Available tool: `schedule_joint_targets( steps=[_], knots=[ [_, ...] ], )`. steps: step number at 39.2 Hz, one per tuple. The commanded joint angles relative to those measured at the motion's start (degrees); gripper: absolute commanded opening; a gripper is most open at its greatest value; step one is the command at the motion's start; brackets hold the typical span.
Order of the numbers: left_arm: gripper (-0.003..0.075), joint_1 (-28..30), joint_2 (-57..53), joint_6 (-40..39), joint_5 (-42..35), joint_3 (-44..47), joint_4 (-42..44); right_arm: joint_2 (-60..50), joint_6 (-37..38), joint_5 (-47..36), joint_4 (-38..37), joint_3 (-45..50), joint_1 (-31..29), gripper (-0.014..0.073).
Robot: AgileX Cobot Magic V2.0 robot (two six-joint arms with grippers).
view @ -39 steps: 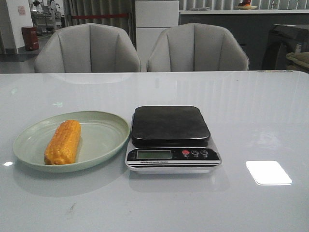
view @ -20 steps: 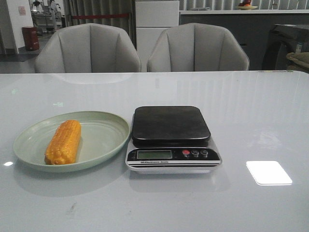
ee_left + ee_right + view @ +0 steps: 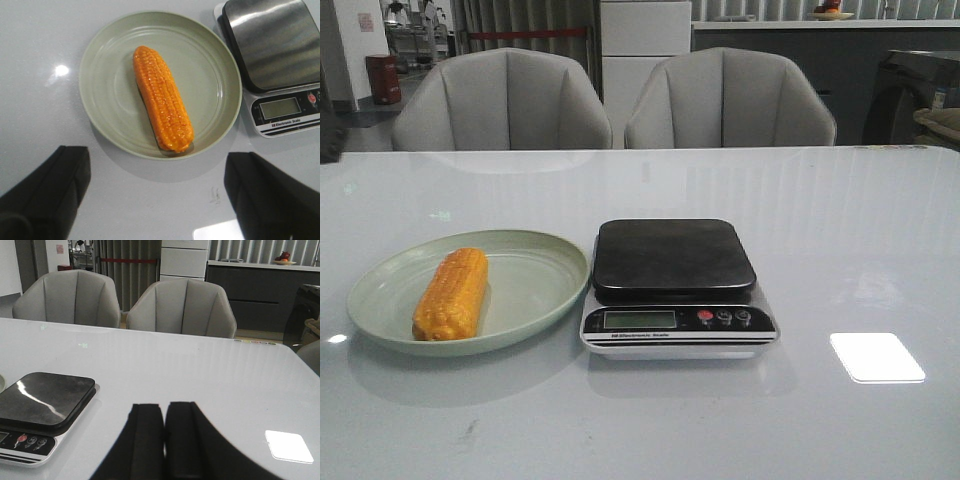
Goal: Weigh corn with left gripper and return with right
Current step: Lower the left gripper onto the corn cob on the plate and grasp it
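Your worktop (image 3: pixel 840 230) is a glossy pale surface, with two grey chairs (image 3: pixel 503 100) standing behind its far edge. On it, left of centre, you have a pale green plate (image 3: pixel 535 262); its right rim sits just beside the kitchen scale (image 3: pixel 675 285), and whether the two touch cannot be told. The scale carries a dark, bare weighing platform (image 3: pixel 672 255), with a display (image 3: pixel 638 319) and a row of small buttons (image 3: pixel 723 317) on its front panel. The corn (image 3: pixel 452 293) lies flat on the left half of the plate, lengthwise front to back, its near end close to the plate's front rim. Your left claw (image 3: pixel 155 192) hangs above the worktop on the near side of the plate, its two dark fingers (image 3: pixel 52 187) spread wide and gripping nothing. Your right claw (image 3: pixel 165 440) sits to the right of the scale, fingers pressed together with nothing between them.
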Motion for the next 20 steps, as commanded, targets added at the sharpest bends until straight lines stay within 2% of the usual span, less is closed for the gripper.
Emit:
schedule_joint_targets(
  steps=[1, 20],
  knots=[
    [0.0598, -1.63, 4.7, -0.94, -3.22, -4.51, -1.16, -1.13, -0.2, -4.76, -0.68, 0.65, -0.41, 0.0162],
    [0.0598, -3.19, 26.9, -2.04, -3.19, -14.04, -0.84, -1.13, -0.2, -4.76, -0.68, 0.65, -0.41, 0.0162]
  ],
)
